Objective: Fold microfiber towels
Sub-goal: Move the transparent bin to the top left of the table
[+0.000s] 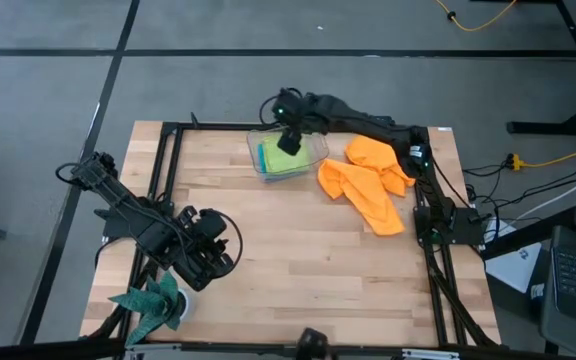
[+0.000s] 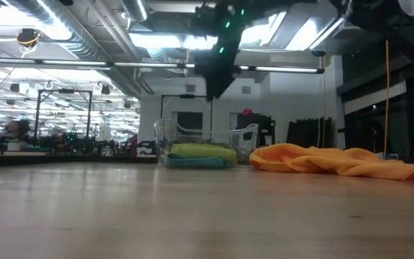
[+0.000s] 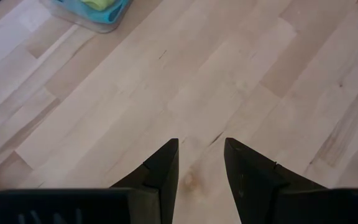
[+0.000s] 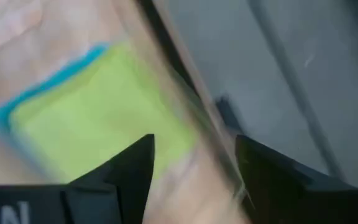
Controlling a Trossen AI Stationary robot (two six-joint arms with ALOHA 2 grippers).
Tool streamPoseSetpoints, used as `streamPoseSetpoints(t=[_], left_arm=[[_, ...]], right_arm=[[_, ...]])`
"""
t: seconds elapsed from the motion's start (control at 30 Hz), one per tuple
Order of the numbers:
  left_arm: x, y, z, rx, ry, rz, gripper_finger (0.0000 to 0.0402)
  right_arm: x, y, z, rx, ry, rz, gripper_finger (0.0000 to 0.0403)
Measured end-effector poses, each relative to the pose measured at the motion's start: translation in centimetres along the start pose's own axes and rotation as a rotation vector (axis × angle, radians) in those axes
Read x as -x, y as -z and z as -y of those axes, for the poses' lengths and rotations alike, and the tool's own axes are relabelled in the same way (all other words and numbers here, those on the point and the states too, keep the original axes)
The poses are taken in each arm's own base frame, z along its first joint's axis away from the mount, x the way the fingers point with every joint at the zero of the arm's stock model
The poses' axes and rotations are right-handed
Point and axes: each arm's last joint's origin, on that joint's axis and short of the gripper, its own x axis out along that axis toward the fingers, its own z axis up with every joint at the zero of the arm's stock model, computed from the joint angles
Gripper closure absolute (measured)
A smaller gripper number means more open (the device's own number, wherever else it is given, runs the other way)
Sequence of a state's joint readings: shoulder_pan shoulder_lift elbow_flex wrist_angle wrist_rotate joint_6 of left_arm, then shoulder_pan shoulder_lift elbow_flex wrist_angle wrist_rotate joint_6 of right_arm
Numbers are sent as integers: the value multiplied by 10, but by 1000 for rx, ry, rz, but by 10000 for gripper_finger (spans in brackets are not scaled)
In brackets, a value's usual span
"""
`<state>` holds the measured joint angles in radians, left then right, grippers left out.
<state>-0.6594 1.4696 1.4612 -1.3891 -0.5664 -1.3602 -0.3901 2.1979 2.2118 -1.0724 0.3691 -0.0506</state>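
**Right arm reaching far, left arm low and near**

The right end effector [image 1: 290, 135] hangs at the end of an arm stretched along the far edge, its fingers [image 4: 129, 171] spread apart and empty. The left end effector [image 3: 201, 165] hovers over the near-left area, fingers parted, holding nothing.

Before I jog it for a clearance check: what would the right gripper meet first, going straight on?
Probably the folded lime-green plush towel in the clear plastic bin; the right gripper, open, points down at it. Depth is unclear.
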Motion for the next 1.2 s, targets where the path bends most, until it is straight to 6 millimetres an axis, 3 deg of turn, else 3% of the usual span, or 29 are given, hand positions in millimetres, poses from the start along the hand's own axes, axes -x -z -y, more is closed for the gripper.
streamPoseSetpoints(t=[0.2,0.43,0.67,0.93,1.07,1.2], left_arm=[[0,0,1,4,5,1,280],[0,0,1,3,5,1,280],[0,0,1,3,6,1,280],[0,-1,1,-1,0,32,280],[0,-2,1,2,-2,53,280],[-2,-5,0,11,-10,55,280]], right_arm=[[36,24,6,46,-212,-301,181],[35,49,-2,50,-421,-439,181],[42,108,-11,27,-398,-614,181],[35,167,-23,-175,-370,-481,181],[8,164,-43,-387,-450,-282,181],[-22,151,-76,-485,-599,-142,181]])
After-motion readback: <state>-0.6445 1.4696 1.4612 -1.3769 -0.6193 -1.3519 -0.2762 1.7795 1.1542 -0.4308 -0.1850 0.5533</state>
